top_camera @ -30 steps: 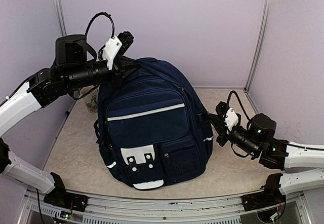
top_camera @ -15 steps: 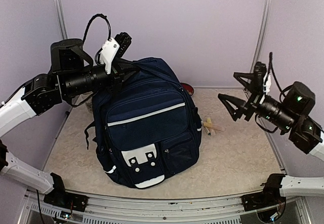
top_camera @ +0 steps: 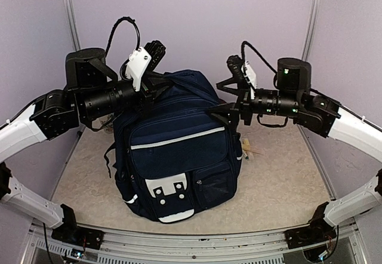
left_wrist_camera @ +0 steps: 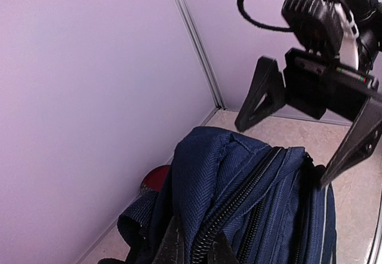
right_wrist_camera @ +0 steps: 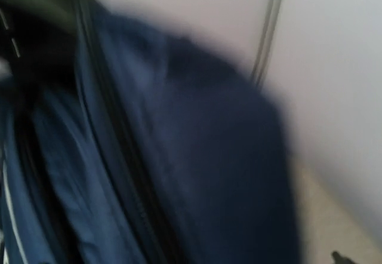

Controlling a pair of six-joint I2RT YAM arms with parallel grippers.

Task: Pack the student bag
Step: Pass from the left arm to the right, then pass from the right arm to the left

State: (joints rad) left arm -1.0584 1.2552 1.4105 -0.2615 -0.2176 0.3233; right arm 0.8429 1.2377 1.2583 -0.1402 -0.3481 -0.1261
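The student bag (top_camera: 179, 150), navy blue with a thin white stripe and a dotted white patch, stands upright in the middle of the table. My left gripper (top_camera: 153, 91) is shut on the fabric by the zip at the bag's top left; in the left wrist view its fingertips (left_wrist_camera: 173, 245) pinch that edge of the bag (left_wrist_camera: 239, 198). My right gripper (top_camera: 224, 100) is open at the bag's top right, its two fingers spread on either side of the top edge (left_wrist_camera: 282, 154). The right wrist view is blurred and filled with the bag (right_wrist_camera: 179, 156); its own fingers do not show.
A red round item (left_wrist_camera: 156, 177) lies behind the bag against the back wall. A few pencil-like sticks (top_camera: 250, 148) lie on the table right of the bag. Lilac walls and metal posts (top_camera: 309, 31) close in the back and sides.
My right arm has swung up from the table's right side to the bag's top, and its gripper has opened. The left gripper keeps its hold; the bag shifted slightly.
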